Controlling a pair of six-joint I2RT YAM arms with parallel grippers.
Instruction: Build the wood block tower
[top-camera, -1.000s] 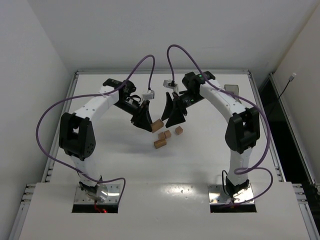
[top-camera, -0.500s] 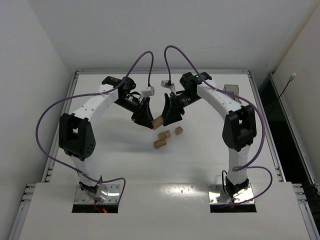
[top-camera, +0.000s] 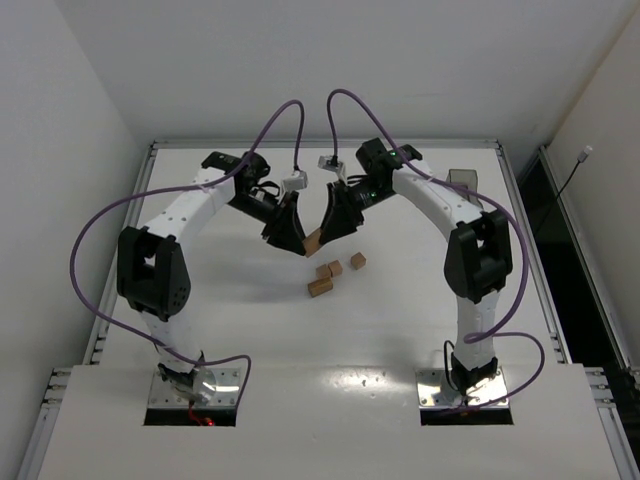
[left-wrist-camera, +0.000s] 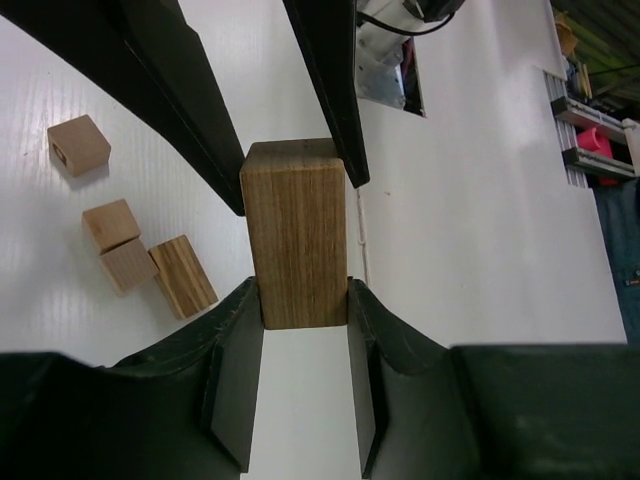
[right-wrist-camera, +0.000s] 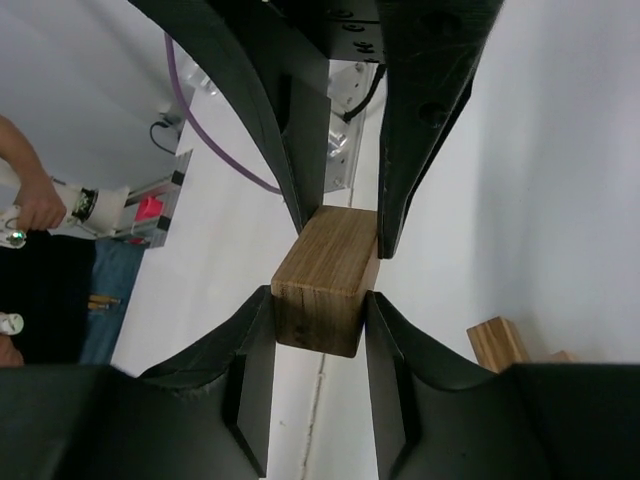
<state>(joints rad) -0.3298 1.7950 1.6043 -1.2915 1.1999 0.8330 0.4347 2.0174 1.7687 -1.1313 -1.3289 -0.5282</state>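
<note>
Two grippers meet over the middle of the white desk (top-camera: 420, 300), w/ one long block (top-camera: 312, 240) between them. L gripper (top-camera: 290, 236) is closed tight on one end of the long block, w/ a finger pressed on each side. R gripper (top-camera: 336, 226) comes from the other way, and its fingers sit flat on both sides of the other end, so it grips the same block too. Long block is darker brown w/ lines in the wood. It is tilted and looks lifted off the desk. 4 more wood blocks (top-camera: 324, 271) lie flat on the desk, just nearer the arm bases than the grippers. 3 of them touch in a little bunch: 2 cubes & a longer bit (top-camera: 320, 288). 1 cube (top-camera: 357, 261) lies a bit apart on the R. No block sits on top of another. Dark see-thru bin (top-camera: 462, 180) stands at the back R of the desk. Purple cables (top-camera: 285, 120) loop up over both arms. Tiny raised letters show on L gripper's black body in R wrist view, too small to read.
</note>
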